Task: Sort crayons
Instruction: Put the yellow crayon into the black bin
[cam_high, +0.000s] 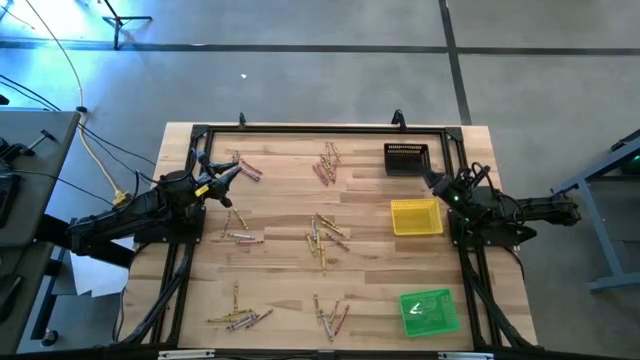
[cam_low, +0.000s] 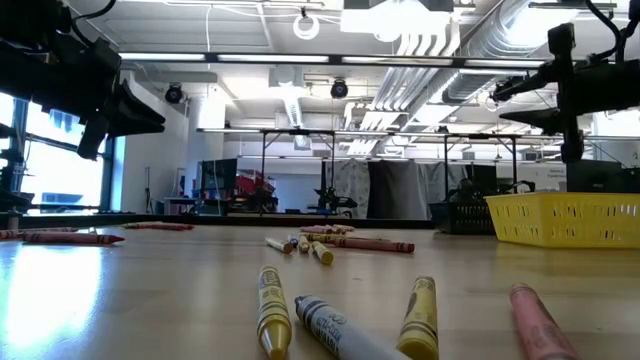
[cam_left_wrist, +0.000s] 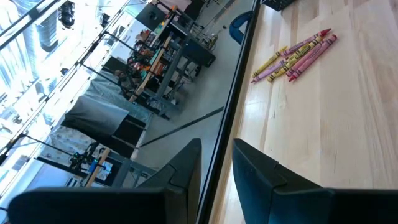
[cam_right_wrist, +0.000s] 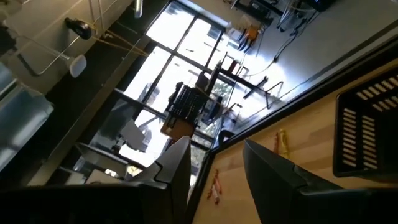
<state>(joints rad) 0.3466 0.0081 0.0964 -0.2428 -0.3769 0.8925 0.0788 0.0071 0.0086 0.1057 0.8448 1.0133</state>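
Apparently sorting hasn't begun: crayons (cam_high: 325, 240) lie scattered beside the yellow tray (cam_high: 416, 217); both tools, left (cam_high: 228, 177) and right (cam_high: 441, 186), hover apart, empty. Next: descend onto one crayon.

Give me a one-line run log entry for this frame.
phase: pre-grasp | left end effector: open, far-left table | right end effector: open, between black tray and yellow tray | crayons: scattered | green tray

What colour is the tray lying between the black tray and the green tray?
Yellow tray, seen best in the high view.
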